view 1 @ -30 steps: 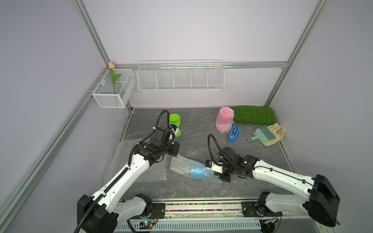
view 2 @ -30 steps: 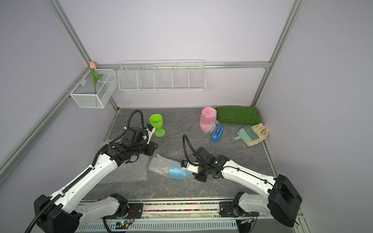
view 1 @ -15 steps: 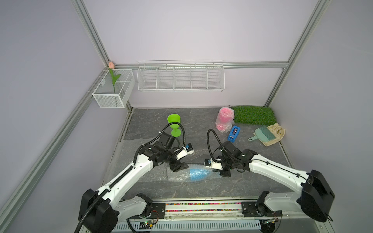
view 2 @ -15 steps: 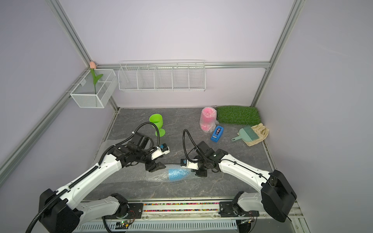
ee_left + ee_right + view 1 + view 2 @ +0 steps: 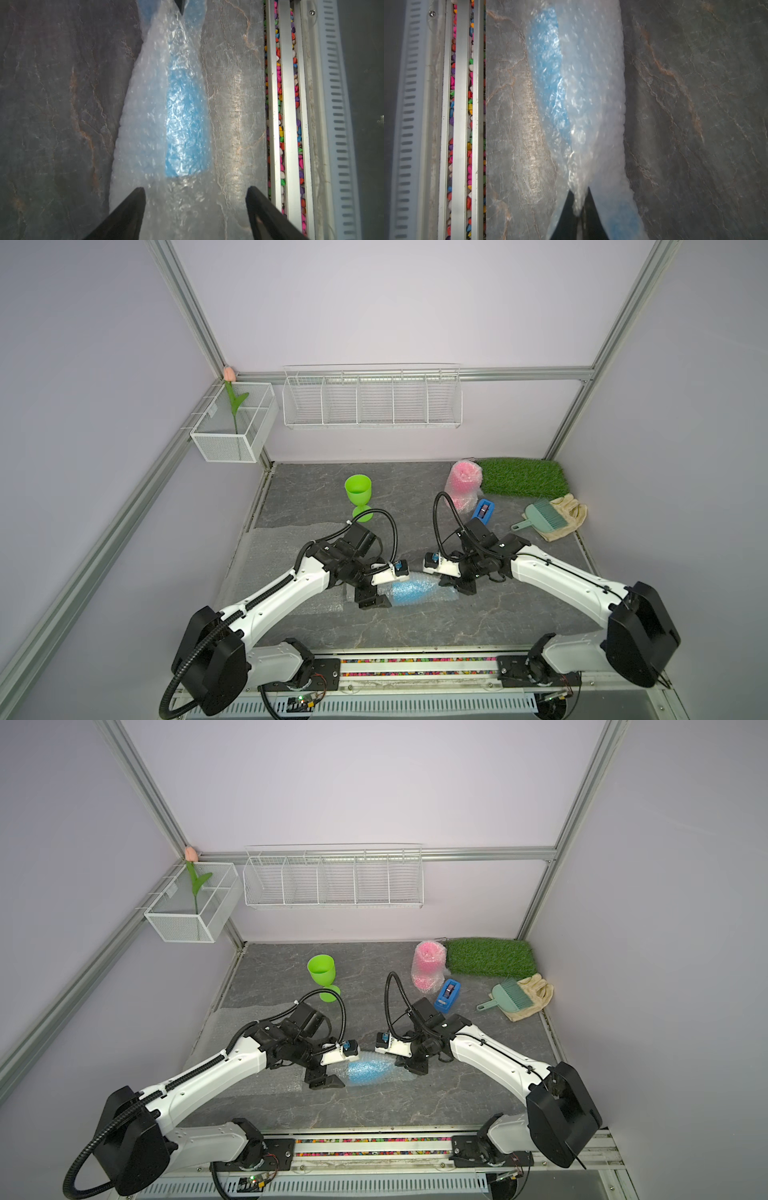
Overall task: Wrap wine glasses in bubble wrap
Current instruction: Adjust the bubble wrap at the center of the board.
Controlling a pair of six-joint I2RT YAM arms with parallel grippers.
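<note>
Left gripper (image 5: pixel 195 190) has swung in from the far side, jaws now spread wide and straddling the loose bubble wrap (image 5: pixel 145 124) at the bowl end of the blue goblet (image 5: pixel 409 591), which lies near-centre. Right gripper (image 5: pixel 580 200) stays clamped on the wrap's foot end. Probably tucking next.

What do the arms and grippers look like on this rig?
The left arm and right arm have white shells, black joints and big black housings near the base. A black ribbed cable loops over each wrist, beside a white wrist-camera mount. The left gripper and right gripper have black tapered fingers. No markings are legible.
</note>
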